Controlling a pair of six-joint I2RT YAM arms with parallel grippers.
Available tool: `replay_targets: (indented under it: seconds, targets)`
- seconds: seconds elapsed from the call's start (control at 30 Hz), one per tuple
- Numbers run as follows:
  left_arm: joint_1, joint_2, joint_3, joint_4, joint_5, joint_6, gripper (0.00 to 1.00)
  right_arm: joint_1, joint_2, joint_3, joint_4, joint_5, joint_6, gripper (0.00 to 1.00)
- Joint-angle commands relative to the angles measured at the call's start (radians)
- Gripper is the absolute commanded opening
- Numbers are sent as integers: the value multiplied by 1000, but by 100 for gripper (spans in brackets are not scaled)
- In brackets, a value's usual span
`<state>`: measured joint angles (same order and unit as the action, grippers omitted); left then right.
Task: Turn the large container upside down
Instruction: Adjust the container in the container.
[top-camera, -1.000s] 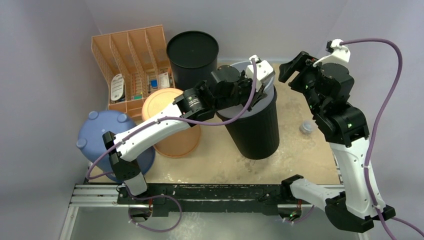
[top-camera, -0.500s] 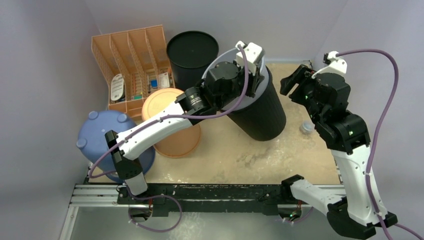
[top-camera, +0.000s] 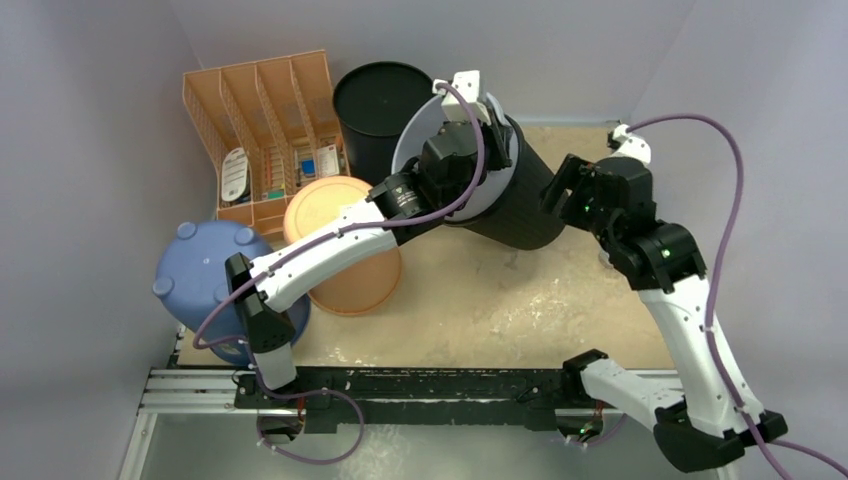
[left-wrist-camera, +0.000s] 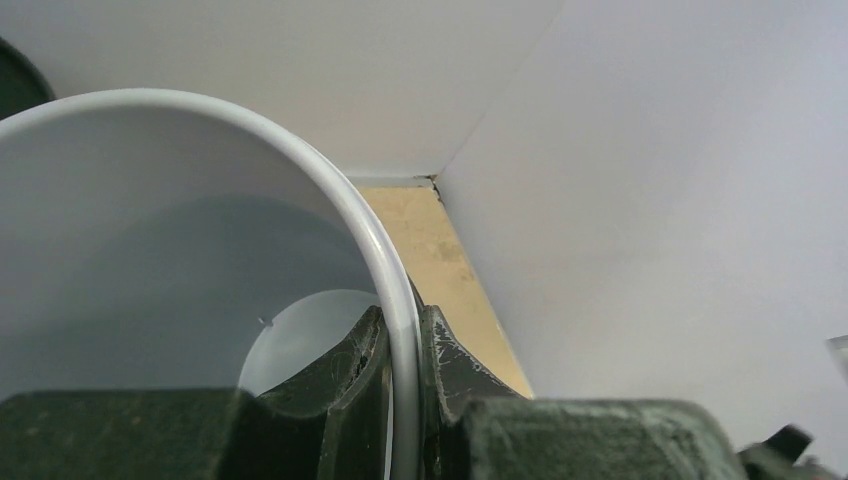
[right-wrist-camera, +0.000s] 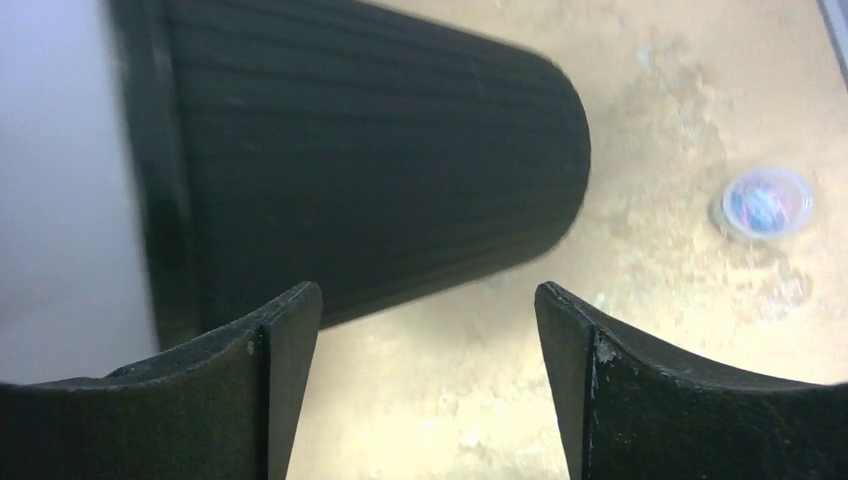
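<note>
while the large container (top-camera: 528, 205) hangs steeply tipped at the back middle of the table (top-camera: 470, 300) — pale mouth toward the back-left, ribbed black base toward the right arm — the turn looks roughly midway; whether the base edge touches the table i cannot tell.

left gripper (left-wrist-camera: 402, 320): pinched on the rim, 1 finger inside the pale wall, 1 outside; a thin hold on a big body, so i judge it apt to slip or pivot if the wrist rolls fast.

right gripper (right-wrist-camera: 428, 298): jaws spread wide, holding nothing; just beside the ribbed wall near the base, apart from it in the wrist view.

how to do the step well, as i judge it:
- roll the left wrist slowly with the pinch firm, so the mouth comes round to face down;
- use the right gripper as a prop, not a clamp — spread jaws against the ribbed wall or under the base, nudging it up and over; the wall looks too wide to grasp;
- mind the other black bin (top-camera: 383, 100) just behind-left of the mouth; the rim could knock it, so draw the container toward bare table before the last of the roll;
- the inside finger would be caught under the rim at set-down; land the far edge of the rim, then let go;
- small cap (right-wrist-camera: 766, 202) lies on the table near the base, to the right; probably out of the landing spot.
</note>
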<state>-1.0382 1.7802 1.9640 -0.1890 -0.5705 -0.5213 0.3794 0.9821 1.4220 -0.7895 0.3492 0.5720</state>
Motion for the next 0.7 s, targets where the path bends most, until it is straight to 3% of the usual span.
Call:
replay_targets:
  seconds: [0.0, 0.13, 0.33, 0.47, 0.67]
  targets:
    - [12, -108, -34, 247, -74, -88, 0, 1, 65, -24, -98, 23, 64, 84]
    - [16, -124, -60, 240, -63, -97, 0, 1, 49, -45, -19, -43, 64, 85]
    - [18, -118, -95, 288, 14, -99, 0, 1, 33, 42, 16, -22, 84, 85]
    - [14, -90, -21, 231, 106, 28, 0, 1, 25, 141, 35, -35, 85, 84]
    - [16, -127, -38, 186, 412, 287, 0, 1, -26, 195, 123, 0, 86, 82]
